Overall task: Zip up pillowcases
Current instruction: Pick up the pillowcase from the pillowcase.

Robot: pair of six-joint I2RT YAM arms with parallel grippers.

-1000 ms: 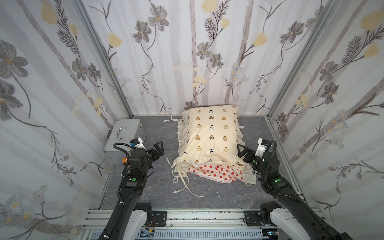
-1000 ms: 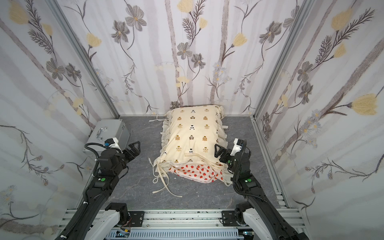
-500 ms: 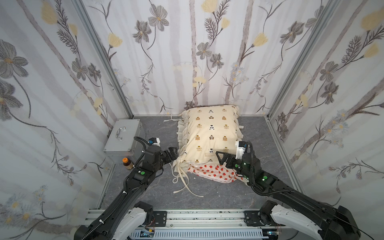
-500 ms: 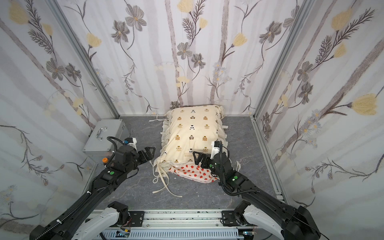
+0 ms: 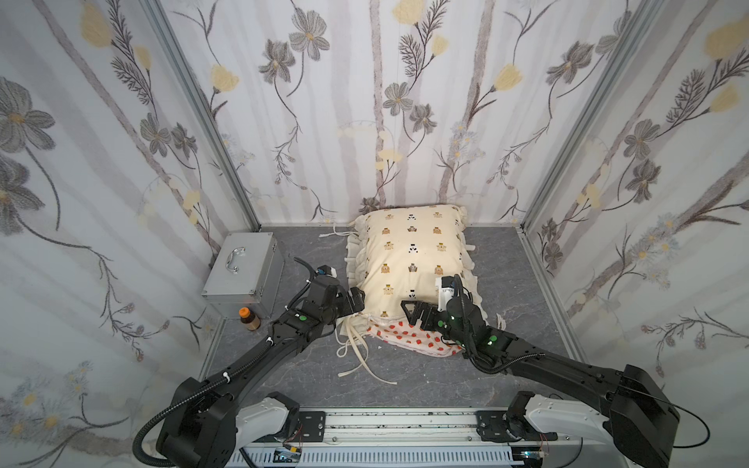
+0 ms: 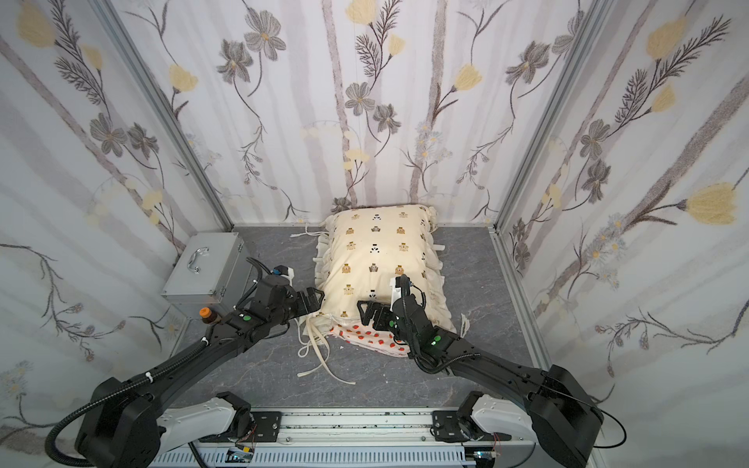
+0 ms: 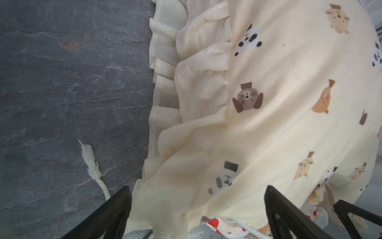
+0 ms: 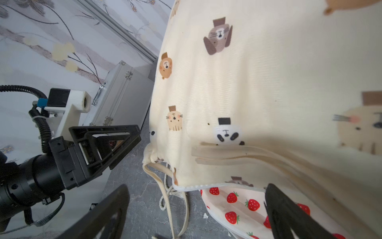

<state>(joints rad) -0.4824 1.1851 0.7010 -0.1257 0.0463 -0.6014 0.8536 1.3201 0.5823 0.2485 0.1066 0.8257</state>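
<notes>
Tabletop (image 5: pixel 425 385): bear pillowcase (image 5: pixel 409 259) atop strawberry pillowcase (image 5: pixel 405 336); left hand (image 5: pixel 354 300), right hand (image 5: pixel 411 313) spread wide, empty

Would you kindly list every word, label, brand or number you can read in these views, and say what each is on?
No text can be read anywhere.
Dark print on the white mount at the right wrist: too small to read.
The cream pillowcase and the strawberry pillowcase: pictures only, no lettering.

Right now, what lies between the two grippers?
The near edge of the bear-print pillowcase lies between left gripper and right gripper, in both top views.
</notes>
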